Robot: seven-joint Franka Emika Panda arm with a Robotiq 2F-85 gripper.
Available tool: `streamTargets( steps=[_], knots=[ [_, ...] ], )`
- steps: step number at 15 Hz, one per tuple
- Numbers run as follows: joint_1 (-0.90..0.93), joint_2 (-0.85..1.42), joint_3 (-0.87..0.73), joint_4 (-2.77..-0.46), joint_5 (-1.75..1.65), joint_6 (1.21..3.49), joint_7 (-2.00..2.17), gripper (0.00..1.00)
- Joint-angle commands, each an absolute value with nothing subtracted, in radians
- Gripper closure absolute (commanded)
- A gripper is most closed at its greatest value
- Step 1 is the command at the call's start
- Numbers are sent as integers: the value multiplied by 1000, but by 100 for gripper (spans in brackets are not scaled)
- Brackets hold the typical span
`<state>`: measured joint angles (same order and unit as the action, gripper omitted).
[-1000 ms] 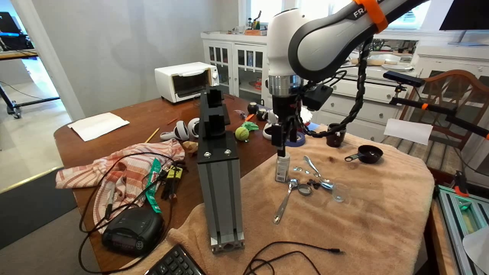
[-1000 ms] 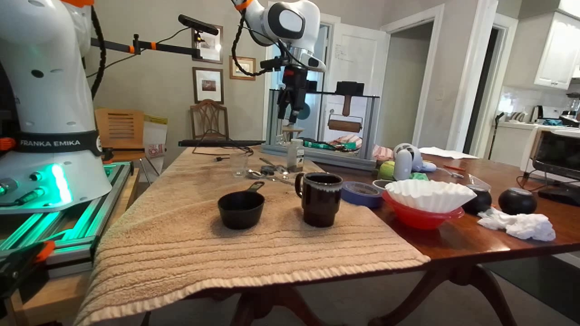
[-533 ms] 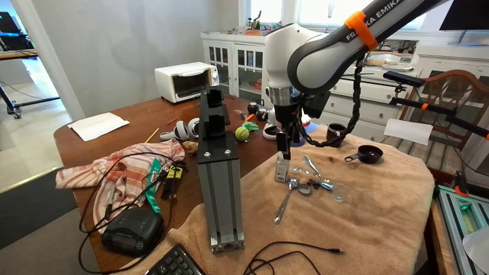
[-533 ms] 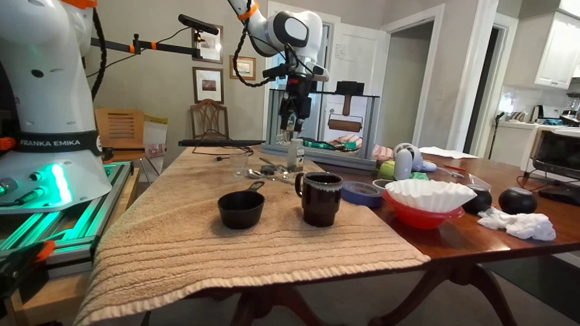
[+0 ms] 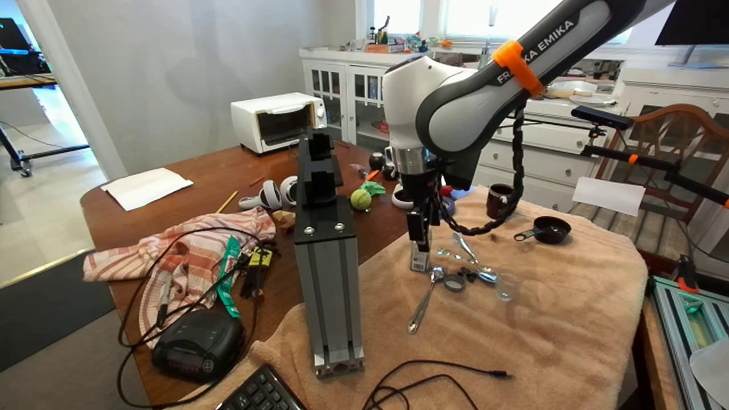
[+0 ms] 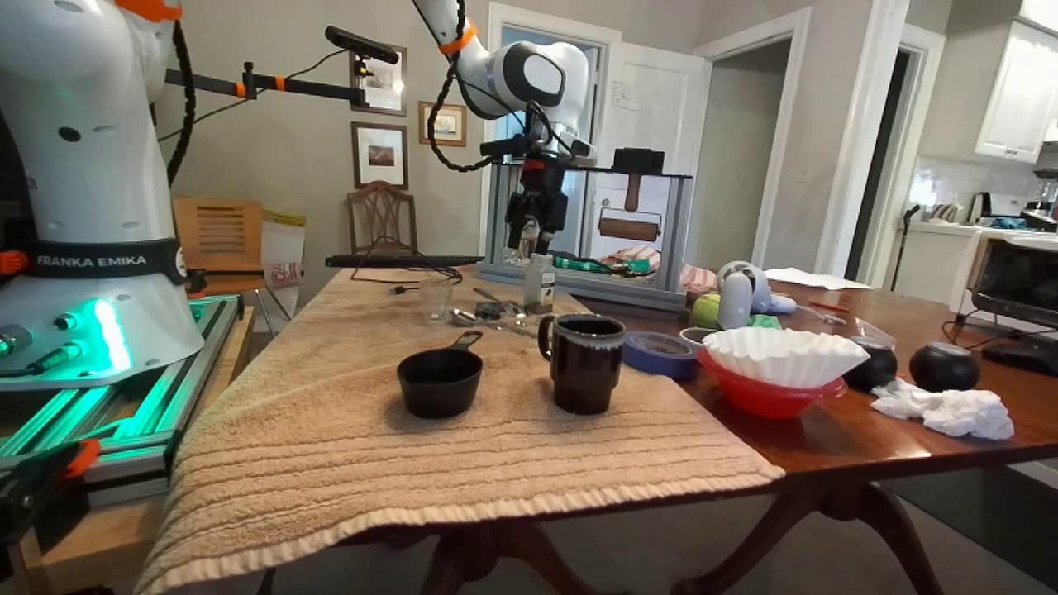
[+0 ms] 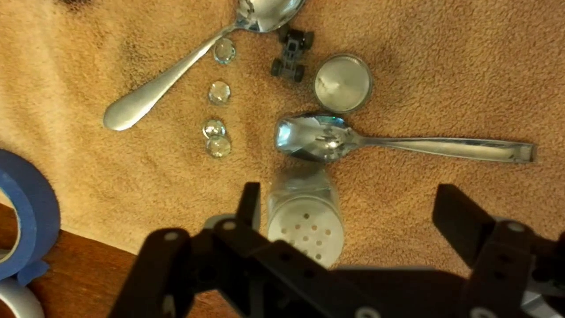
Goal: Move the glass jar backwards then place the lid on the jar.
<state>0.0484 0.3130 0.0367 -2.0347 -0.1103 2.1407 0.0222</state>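
A clear glass jar (image 5: 420,263) with a label and a pale perforated top stands upright on the tan towel; it also shows in the other views (image 6: 539,287) (image 7: 305,229). My gripper (image 5: 427,239) points down at its upper part. In the wrist view the gripper (image 7: 353,211) is open, with the jar between the fingers, nearer the left one, and a gap on the right. A finger hides part of its top. A round metallic lid (image 7: 343,84) lies on the towel beyond a spoon. A short clear glass cup (image 5: 506,287) stands farther off; it also shows in an exterior view (image 6: 436,302).
A spoon (image 7: 441,145) lies between jar and lid. Another spoon (image 7: 163,86), a toy car (image 7: 290,55) and several glass beads (image 7: 219,92) are nearby. A metal frame (image 5: 330,285), a black mug (image 6: 583,372), a measuring cup (image 6: 440,384) and blue tape (image 7: 39,212) stand around.
My gripper has moved down, from above the perforated-top jar to level with or just at its upper part. The fingers stay open. The jar, lid and other objects have not moved.
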Motion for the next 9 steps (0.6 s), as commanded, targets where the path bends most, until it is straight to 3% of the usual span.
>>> streamTargets(
  steps=[1,9],
  knots=[
    [46,383,33,-1977,-118,2154,-24,0],
    [-5,474,15,-1906,-75,2132,-73,0]
  ],
)
